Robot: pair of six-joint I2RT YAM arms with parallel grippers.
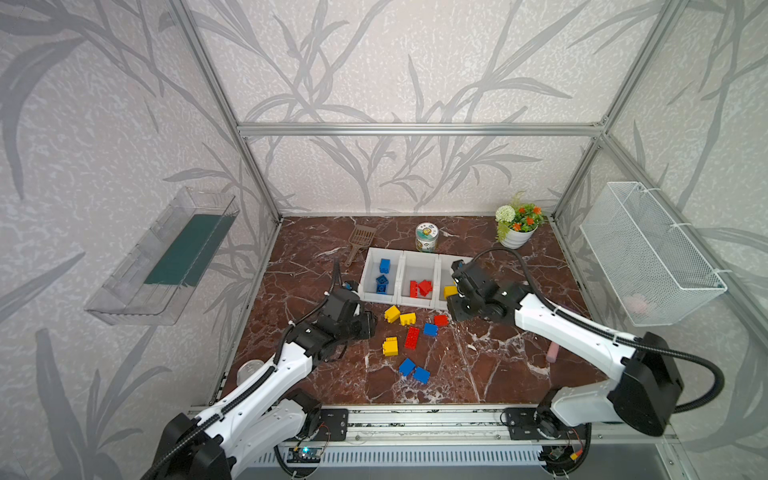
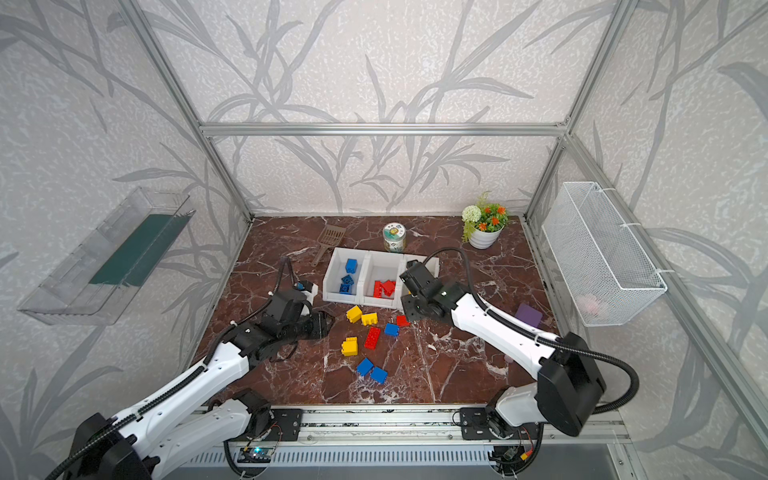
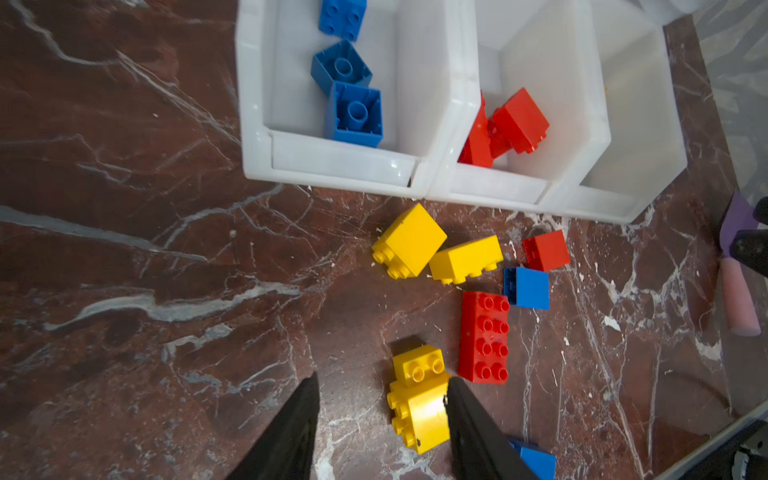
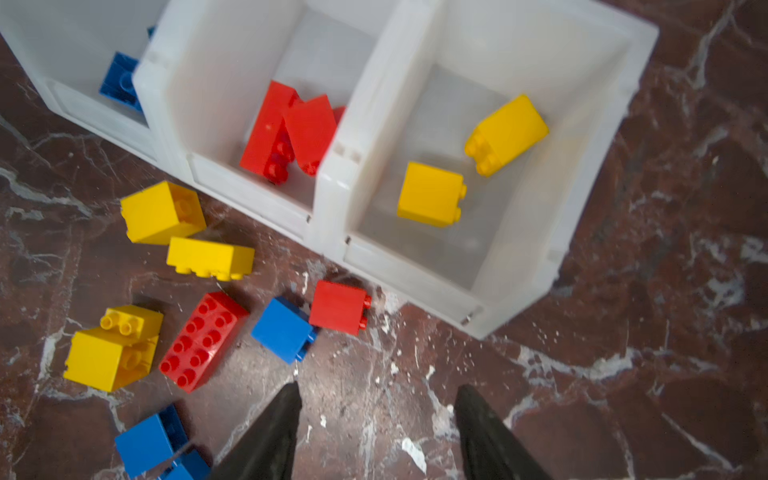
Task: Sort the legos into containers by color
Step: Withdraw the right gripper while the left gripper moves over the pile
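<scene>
Three joined white containers (image 1: 400, 277) stand mid-table. The left one holds blue legos (image 3: 354, 113), the middle one red legos (image 4: 286, 129), the right one two yellow legos (image 4: 430, 194). Loose on the marble in front lie two yellow bricks (image 1: 400, 316), a small red (image 1: 441, 320), a blue (image 1: 430, 329), a long red (image 1: 412, 337), a stacked yellow pair (image 1: 390, 346) and two blue (image 1: 414, 370). My left gripper (image 3: 382, 384) is open over the yellow pair (image 3: 419, 399), which shows against one finger. My right gripper (image 4: 376, 392) is open and empty over bare marble near the yellow bin's front.
At the back stand a flower pot (image 1: 517, 228), a jar (image 1: 427, 237) and a brown scoop (image 1: 360, 243). A purple block (image 2: 528, 314) and a pink piece (image 1: 552, 352) lie right. A wire basket (image 1: 648, 253) and a clear tray (image 1: 166, 257) hang on the walls.
</scene>
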